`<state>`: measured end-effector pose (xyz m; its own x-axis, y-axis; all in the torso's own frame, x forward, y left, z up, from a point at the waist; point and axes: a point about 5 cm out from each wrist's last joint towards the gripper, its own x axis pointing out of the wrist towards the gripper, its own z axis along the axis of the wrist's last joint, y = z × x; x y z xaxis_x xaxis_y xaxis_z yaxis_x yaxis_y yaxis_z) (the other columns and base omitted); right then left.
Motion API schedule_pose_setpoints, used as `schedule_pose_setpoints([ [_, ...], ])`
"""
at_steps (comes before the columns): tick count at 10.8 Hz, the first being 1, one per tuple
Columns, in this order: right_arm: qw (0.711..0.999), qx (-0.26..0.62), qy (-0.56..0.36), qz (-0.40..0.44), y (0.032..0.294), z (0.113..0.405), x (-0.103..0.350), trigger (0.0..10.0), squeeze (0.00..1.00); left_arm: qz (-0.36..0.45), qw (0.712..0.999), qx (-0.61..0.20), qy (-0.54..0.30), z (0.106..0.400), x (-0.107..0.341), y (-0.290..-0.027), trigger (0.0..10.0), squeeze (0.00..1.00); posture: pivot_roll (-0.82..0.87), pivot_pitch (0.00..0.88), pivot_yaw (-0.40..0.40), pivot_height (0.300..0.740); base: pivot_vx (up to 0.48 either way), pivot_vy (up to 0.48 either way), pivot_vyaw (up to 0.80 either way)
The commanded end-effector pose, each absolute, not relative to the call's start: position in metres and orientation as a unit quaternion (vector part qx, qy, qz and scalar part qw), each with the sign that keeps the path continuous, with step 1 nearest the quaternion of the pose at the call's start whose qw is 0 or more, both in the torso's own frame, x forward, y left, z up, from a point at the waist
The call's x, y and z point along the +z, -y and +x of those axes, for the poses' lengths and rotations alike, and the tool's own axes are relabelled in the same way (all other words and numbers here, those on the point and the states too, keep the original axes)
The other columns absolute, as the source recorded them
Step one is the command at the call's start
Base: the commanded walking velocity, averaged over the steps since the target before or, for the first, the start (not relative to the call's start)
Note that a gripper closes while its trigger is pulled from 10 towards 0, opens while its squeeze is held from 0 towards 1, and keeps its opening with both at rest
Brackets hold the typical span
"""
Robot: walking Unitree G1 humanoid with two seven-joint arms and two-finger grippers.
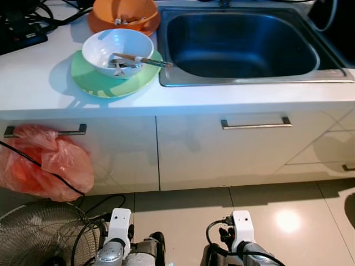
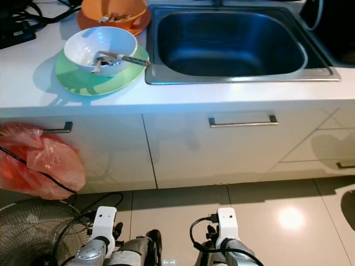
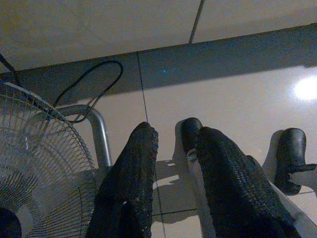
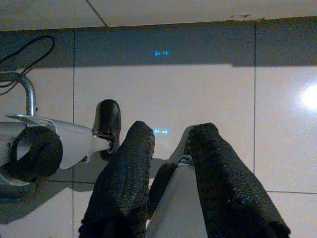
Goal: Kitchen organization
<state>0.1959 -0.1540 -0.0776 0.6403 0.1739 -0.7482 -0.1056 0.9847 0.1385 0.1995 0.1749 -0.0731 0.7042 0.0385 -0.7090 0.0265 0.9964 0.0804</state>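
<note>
Dishes: we see a white bowl [image 1: 117,51] resting on a green plate [image 1: 113,75] at the upper left of the left eye view, on the counter [image 1: 33,83] just beside the sink [image 1: 241,44]; chopsticks [image 1: 141,60] lie across the bowl's rim with their tips out over the plate.
Second stack: an orange bowl [image 1: 125,12] sits on an orange plate [image 1: 108,26] at the top edge, just behind the white bowl.
Why stacked: we judge that bowl on plate beside the empty basin marks used ware gathered for washing, so the sink is the likely target.
Cabinet: three handled fronts sit below the counter; a red bag [image 1: 47,160] hangs from the left handle [image 1: 44,132], apart from the dishes.
Floor: a fan [image 1: 39,235] stands at the lower left, with black cables trailing beside it.
Left gripper [image 3: 173,148]: we see it low over the tiles near the fan, fingers spread with bare floor between them, pinching nothing.
Right gripper [image 4: 171,144]: we see it low over the tiles, fingers likewise apart and empty.
Arm pose: both arms hang at the bottom centre of the eye views, well below counter level and well apart from the dishes; we read this as idle, with no reach begun.
</note>
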Motion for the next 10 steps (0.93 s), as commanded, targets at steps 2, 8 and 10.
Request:
schedule_pose_setpoints([
  [2,0.900,0.068,-0.428,0.047,0.1565,0.1883,-0.0815,10.0,0.00,0.045,0.917,0.001,-0.397,0.1931,-0.0770,-0.1739,10.0,0.00,0.16,0.210,0.000,0.740,0.000,0.000,0.00],
  [8,0.902,0.060,-0.426,0.044,0.1620,0.1881,-0.0813,10.0,0.00,0.059,0.919,-0.008,-0.389,0.1968,-0.0750,-0.1717,10.0,0.00,0.16,0.211,0.001,0.740,0.000,0.000,0.00],
  [10,0.901,0.060,-0.427,0.044,0.1612,0.1877,-0.0816,10.0,0.00,0.060,0.919,-0.007,-0.389,0.1969,-0.0749,-0.1721,10.0,0.00,0.16,0.213,0.001,0.740,0.000,0.000,0.00],
])
